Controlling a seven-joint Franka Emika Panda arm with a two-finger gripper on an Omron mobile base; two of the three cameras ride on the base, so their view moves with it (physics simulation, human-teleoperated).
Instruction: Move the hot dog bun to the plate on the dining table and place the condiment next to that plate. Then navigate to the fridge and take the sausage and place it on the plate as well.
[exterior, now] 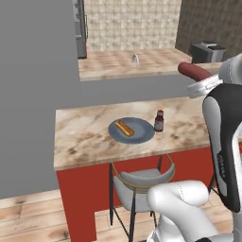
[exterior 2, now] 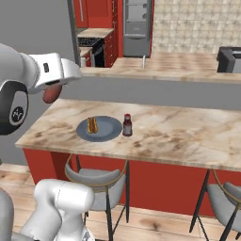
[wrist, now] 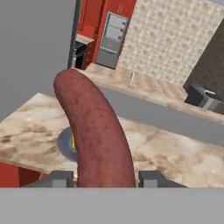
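Nearest, in the hand view: gripper [wrist: 105, 178] clenched on the sausage [wrist: 94, 131], the two dark fingertips [wrist: 59, 178] pressing its lower part from both sides, the reddish-brown body rising long and curved in front of the camera. In the left base view the sausage seen as a dark red end at the hand, held high in the air, to the right of the dining table's items and above the level of the top.

A little farther and lower: a grey-seated stool [exterior: 142, 182] at the near edge of the dining table [exterior: 85, 137]. On the marbled top, the blue-grey plate [exterior: 142, 134] with the hot dog bun [exterior: 124, 128] lying on it, split side up. Just beside the plate on its right, the condiment [exterior: 159, 121], upright, perhaps touching the rim; hard to tell.

So, by judgement: bun and condiment steps done, sausage already fetched, last step in hand, namely carrying the sausage to the plate.

Next move calls for bringing the hand over the plate, lowering until the sausage is close to the free part of the plate beside the bun, then releasing. Care needed with the bottle so near the rim; easy to knock over.

Farther back: a second marbled counter [exterior: 118, 64] with a curved faucet [exterior: 135, 58], a toaster [exterior: 208, 51] at right, then the tiled wall [exterior 2: 197, 23] and red cabinets [exterior 2: 94, 14].
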